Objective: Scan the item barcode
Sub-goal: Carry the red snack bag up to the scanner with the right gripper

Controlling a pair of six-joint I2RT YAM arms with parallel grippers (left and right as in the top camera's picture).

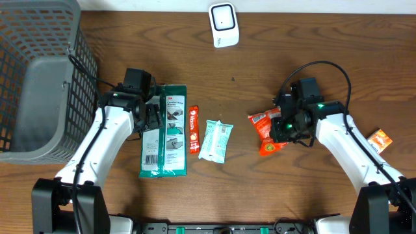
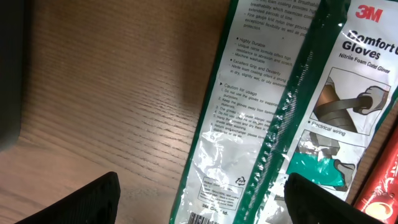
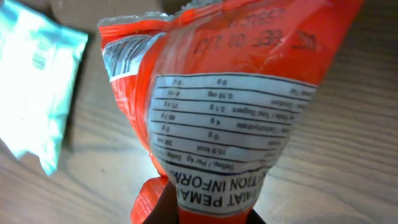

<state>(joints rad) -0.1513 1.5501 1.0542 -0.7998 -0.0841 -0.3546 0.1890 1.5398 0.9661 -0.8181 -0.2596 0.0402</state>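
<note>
The orange-red crinkled plastic snack packet [image 3: 217, 112] is pinched at its lower end by the right arm's jaws, which are pressed together on it. Its nutrition panel faces the wrist camera, and a patch of black bars [image 3: 121, 53] sits near its crimped top edge. From overhead the packet [image 1: 265, 130] sits right of centre, sticking out leftward from the jaws. Whether it rests on the wooden table [image 1: 273, 58] or hangs just above it cannot be told from these views.

The white rounded scanner [image 1: 223, 25] stands at the far edge, well apart from the packet, with bare table between them. Left of the packet lie a pale blue-green wrapped packet [image 1: 215, 140], then a slim red sachet [image 1: 194, 129] just beside it, then a green-and-clear 3M gloves pack [image 1: 166, 133]. A small orange packet [image 1: 379, 140] lies at the right edge, and a grey mesh basket [image 1: 39, 84] fills the far left corner.

The right arm [image 1: 344, 140] reaches in from the near right, its wrist bent leftward. The left arm [image 1: 97, 140] stretches from the near left to the far end of the gloves pack. The left arm's jaws are spread wide above it, with dark fingertips [image 2: 81, 199] showing on either side of the printed sleeve, gripping nothing.
</note>
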